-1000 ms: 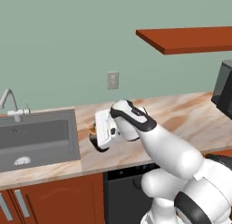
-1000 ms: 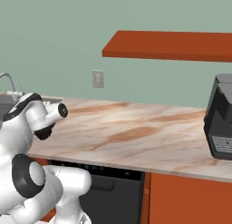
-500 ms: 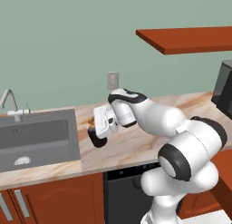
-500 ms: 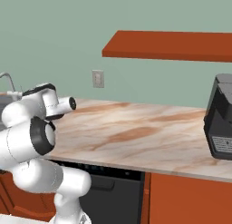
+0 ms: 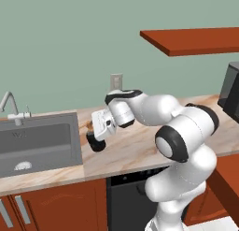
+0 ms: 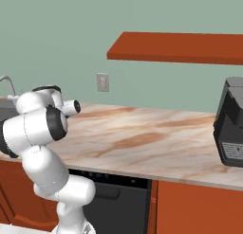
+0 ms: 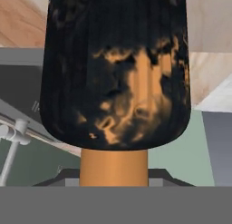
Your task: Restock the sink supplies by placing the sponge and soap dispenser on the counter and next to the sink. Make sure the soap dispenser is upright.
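The jaws grip the soap dispenser (image 5: 95,142) by its pump top, tilted just above the bench (image 5: 135,150) beside the sink (image 5: 37,143), so setting it upright and placing the sponge seem left.

The counter (image 5: 130,150) looks like polished veined marble, and the sink (image 5: 37,141) like dull grey metal. The soap dispenser (image 7: 115,73) is mottled black with a smooth tan neck.

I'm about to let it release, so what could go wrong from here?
1. The soap dispenser hangs tilted in the gripper, so if released now it could tip over rather than stand upright.
2. It sits close to the sink edge, so a topple might roll it into the basin off the counter.
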